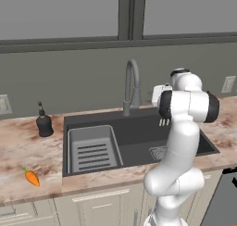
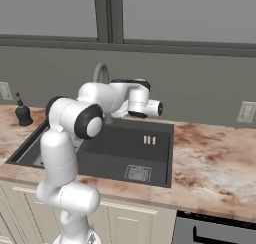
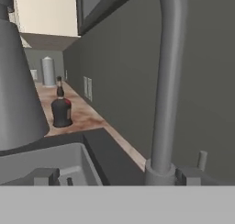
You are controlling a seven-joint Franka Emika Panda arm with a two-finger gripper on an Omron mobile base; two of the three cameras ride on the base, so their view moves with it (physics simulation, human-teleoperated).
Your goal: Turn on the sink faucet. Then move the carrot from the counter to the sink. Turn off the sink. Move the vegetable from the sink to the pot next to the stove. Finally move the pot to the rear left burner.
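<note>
Carrot (image 1: 31,177) on counter (image 1: 18,148), sink (image 1: 139,139) unfilled

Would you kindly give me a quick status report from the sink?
Gripper open, empty, close to faucet base. Carrot on counter, left of sink. Bottle stands well left of the faucet, out of the way.

Carrot (image 1: 31,177) orange, green top. Counter (image 1: 21,148) mottled pink-brown marble. Sink (image 1: 134,139) dark grey. Faucet (image 1: 131,84) grey. Bottle black. Cabinets (image 1: 99,204) cream. Wall (image 1: 69,77) grey-green.
</note>
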